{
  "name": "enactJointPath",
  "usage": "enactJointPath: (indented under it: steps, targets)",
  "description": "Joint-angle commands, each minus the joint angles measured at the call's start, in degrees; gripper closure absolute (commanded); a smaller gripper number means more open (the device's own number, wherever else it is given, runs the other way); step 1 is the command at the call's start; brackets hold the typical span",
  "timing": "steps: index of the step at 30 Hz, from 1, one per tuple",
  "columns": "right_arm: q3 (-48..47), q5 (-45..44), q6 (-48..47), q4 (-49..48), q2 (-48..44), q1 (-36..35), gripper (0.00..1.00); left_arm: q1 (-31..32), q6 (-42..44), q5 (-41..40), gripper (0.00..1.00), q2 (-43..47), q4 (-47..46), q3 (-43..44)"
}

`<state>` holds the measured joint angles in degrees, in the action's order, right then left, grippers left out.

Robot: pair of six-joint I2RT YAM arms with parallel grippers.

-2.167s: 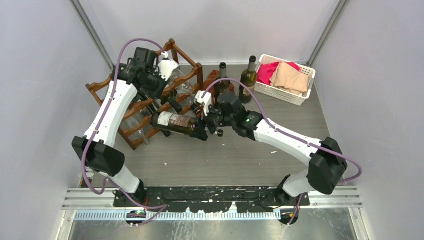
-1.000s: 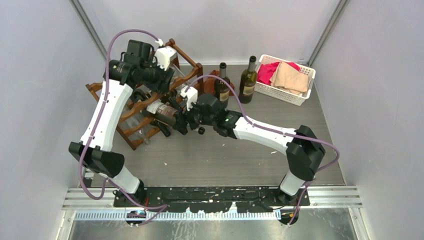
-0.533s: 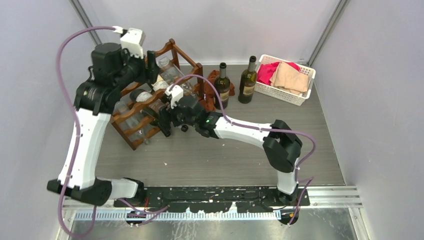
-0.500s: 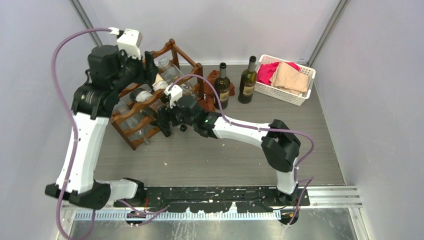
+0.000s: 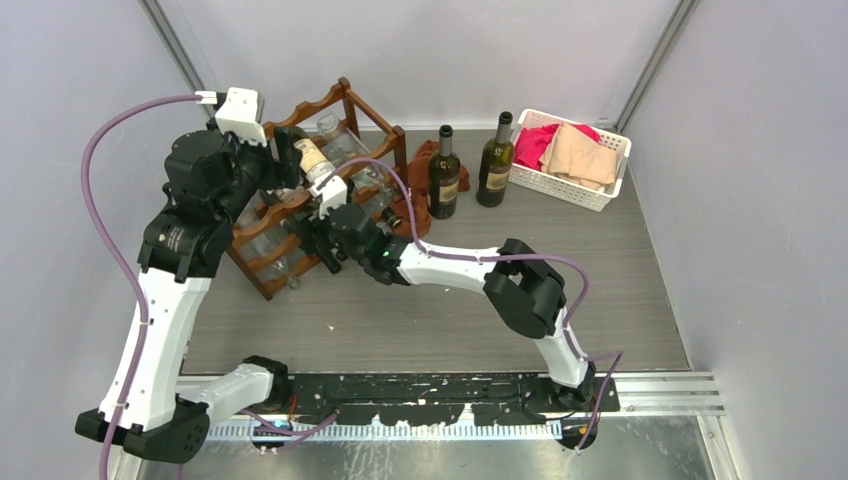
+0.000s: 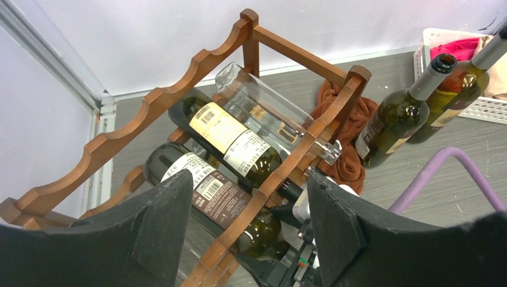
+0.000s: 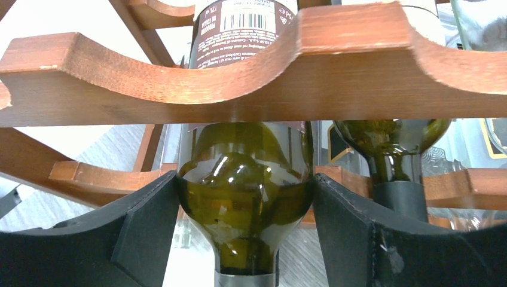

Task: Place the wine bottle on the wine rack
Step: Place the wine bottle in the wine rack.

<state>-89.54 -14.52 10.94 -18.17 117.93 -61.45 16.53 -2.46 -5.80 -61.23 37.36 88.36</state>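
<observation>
1. The left gripper (image 6: pixel 246 179) hangs over the 9 o'clock end of the wine rack (image 5: pixel 397 150). Its jaws are spread wide and nothing is between them.
2. The wine rack stands at about 10 o'clock on the counter (image 5: pixel 450 320), close to the back corner. Its top tier carries a dark labelled bottle (image 6: pixel 233 140), with a clear glass bottle (image 6: pixel 263 113) lying just beside it.
3. The wine bottle (image 7: pixel 245 203) lies on its side in the same tier, beside the dark labelled one. Its body rests across the scalloped rails and its neck juts past the front rail toward 4 o'clock.
4. The right gripper (image 7: pixel 245 179) reaches in from 4 o'clock and is closed on the wine bottle's shoulder. Both pads (image 7: pixel 149 227) sit against the green glass just under the front rail.
5. A brown cloth (image 5: pixel 425 155) is bunched at the rack's 3 o'clock foot. Just beyond it, near 12 o'clock on the counter, two dark bottles (image 5: pixel 443 180) stand upright side by side.
6. A white basket (image 5: pixel 560 190) sits at 1 o'clock, holding a pink cloth (image 5: pixel 535 140) and a tan cloth (image 5: pixel 585 155).
</observation>
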Motion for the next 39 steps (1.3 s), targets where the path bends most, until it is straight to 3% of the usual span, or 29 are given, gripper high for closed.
enactJointPath:
  steps: [1, 10, 23, 39]
  targets:
    - [-4.8, -7.6, -3.4, -16.0, 0.2, -1.5, 0.99, 0.1, 1.8, -1.0, 0.3, 3.1, -6.9, -2.1]
    - [-8.0, -11.6, -7.8, -22.9, 5.3, -2.7, 0.98, 0.1, 4.1, -0.4, 0.3, 5.7, -8.6, -4.7]
    - [-7.5, -10.8, -11.6, -32.4, 9.5, -2.9, 0.93, 0.1, 4.0, 0.0, 0.31, 7.4, -8.6, -7.0]
    - [-7.8, -10.5, -11.0, -35.8, 11.7, -1.9, 0.71, 0.1, 3.7, -1.3, 0.31, 9.4, -8.6, -8.0]
